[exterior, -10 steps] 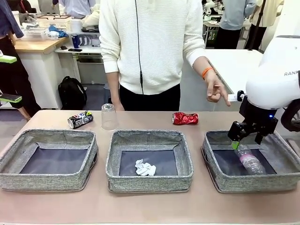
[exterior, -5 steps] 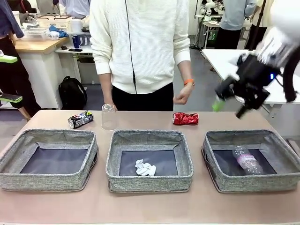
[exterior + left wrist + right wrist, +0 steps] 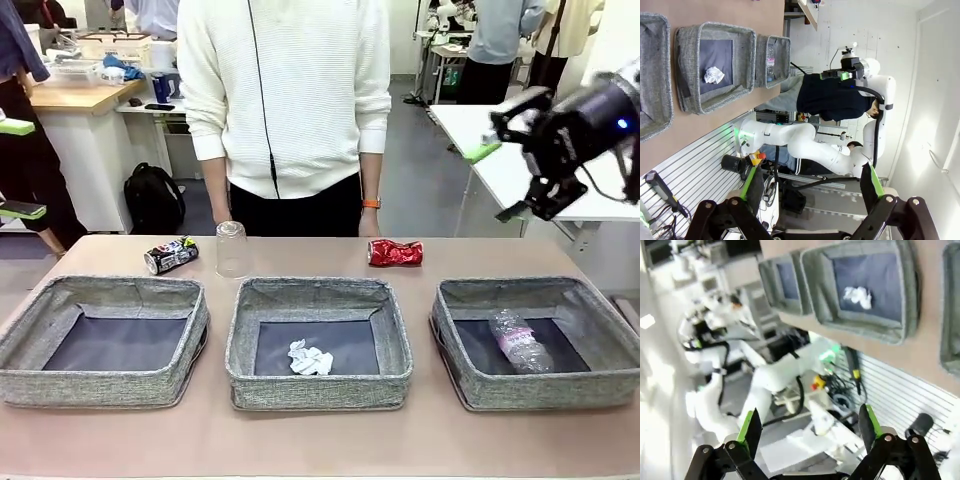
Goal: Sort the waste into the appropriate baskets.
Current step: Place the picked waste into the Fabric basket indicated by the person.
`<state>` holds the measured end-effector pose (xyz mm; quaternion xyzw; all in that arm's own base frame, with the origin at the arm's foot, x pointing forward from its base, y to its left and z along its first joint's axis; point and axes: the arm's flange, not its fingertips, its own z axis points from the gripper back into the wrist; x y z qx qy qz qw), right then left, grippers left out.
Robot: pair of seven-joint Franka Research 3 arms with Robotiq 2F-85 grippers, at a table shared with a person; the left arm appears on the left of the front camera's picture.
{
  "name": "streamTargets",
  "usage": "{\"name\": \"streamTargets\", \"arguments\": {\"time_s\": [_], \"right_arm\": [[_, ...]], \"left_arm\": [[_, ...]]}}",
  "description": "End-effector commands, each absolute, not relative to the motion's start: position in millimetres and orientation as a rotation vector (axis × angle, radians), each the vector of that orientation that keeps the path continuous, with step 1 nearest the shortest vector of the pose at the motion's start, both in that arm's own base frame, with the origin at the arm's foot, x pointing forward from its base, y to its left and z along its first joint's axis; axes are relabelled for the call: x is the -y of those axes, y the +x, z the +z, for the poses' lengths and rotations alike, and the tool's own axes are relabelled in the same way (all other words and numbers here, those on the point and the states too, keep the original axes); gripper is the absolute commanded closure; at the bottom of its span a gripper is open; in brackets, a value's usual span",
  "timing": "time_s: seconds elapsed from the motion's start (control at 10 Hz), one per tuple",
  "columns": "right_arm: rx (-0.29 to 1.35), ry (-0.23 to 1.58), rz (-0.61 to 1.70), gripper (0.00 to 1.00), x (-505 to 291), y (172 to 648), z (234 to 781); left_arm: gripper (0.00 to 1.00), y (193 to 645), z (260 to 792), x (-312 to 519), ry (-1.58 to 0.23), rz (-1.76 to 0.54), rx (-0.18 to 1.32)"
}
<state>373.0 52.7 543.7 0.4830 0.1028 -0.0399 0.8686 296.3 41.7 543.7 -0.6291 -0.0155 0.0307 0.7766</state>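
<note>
The right gripper (image 3: 500,181), jaws spread and empty, hangs high beyond the right basket (image 3: 452,335), where the pink-labelled bottle (image 3: 520,342) lies, likely sorted as plastic. The left gripper (image 3: 810,197) is spread too. 3 items sit unsorted behind the baskets: crushed red can (image 3: 395,252), clear plastic cup (image 3: 232,249), dark printed can (image 3: 171,255).

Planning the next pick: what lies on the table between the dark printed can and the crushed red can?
In the front view, the clear cup stands there, close beside the dark can.
</note>
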Motion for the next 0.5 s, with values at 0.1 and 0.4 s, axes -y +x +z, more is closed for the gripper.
{"name": "streamTargets", "arguments": {"time_s": [0.1,0.4], "right_arm": [[-0.042,1.247,-0.509,0.0,-10,355,513],[-0.146,1.106,-0.151,0.0,-26,371,525]], "left_arm": [[0.0,297,545,-41,-1.38,0.05,0.051],[0.0,297,545,-41,-1.38,0.05,0.051]]}}
